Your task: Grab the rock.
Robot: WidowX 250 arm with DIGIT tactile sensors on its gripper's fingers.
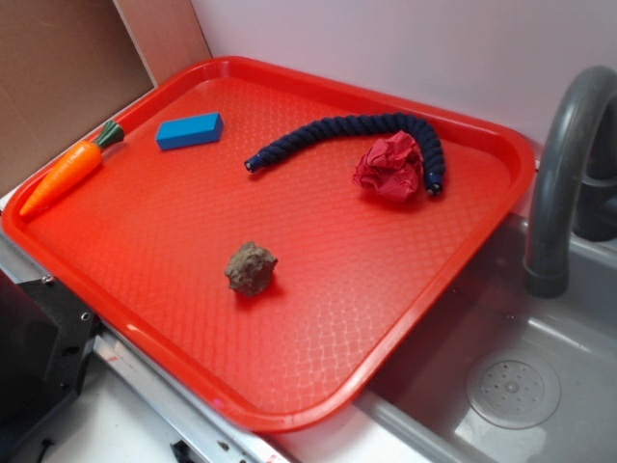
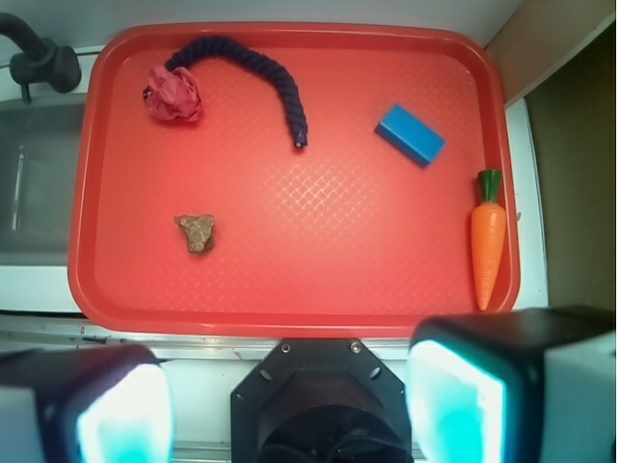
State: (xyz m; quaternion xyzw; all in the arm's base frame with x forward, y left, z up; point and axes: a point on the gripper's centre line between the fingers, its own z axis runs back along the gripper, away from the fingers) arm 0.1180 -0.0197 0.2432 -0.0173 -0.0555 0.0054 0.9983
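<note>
From the exterior view, the small brown-grey lumpy rock [image 1: 252,268] sits alone on the near middle of the red plastic tray [image 1: 318,376], well apart from the crumpled red paper wad [image 1: 390,166], with no arm in sight. The wrist view alone shows the gripper [image 2: 289,403], its pale pads spread wide and empty, high above the tray's near edge. I judge a descent could clip the rounded stone off-centre and roll it.
</note>
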